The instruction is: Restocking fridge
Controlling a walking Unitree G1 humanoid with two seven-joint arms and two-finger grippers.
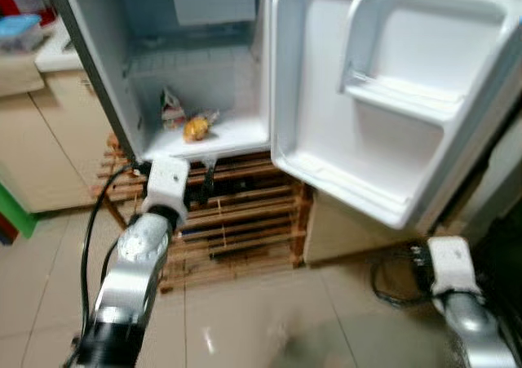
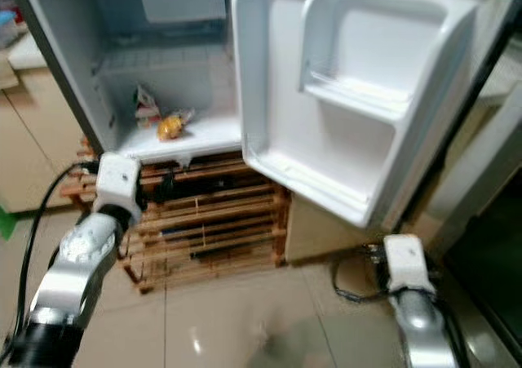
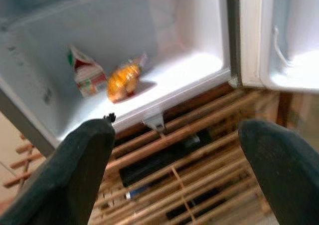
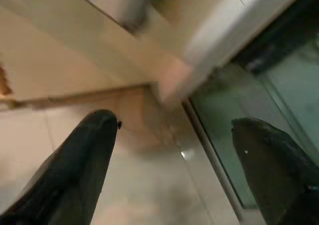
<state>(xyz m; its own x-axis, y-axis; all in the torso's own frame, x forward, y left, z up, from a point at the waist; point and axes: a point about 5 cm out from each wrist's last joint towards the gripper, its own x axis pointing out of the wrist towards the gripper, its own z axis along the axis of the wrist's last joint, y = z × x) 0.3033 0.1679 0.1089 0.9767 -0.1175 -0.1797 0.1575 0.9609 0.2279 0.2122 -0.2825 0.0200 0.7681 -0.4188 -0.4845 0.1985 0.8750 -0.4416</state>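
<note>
The small fridge [image 1: 204, 66] is standing open on a wooden slatted rack [image 1: 236, 213], its door [image 1: 391, 99] swung wide to the right, and on its bottom floor a small carton [image 3: 85, 74] and an orange packet in clear wrap [image 3: 124, 79] are lying just beside each other. The left gripper [image 3: 174, 175] is hovering low in front of the fridge's lower edge with its jaws spread wide and holding nothing. The right gripper [image 4: 174, 175] is hanging over the tiled floor [image 4: 149, 195] beside the door, its jaws likewise gaping and empty.
</note>
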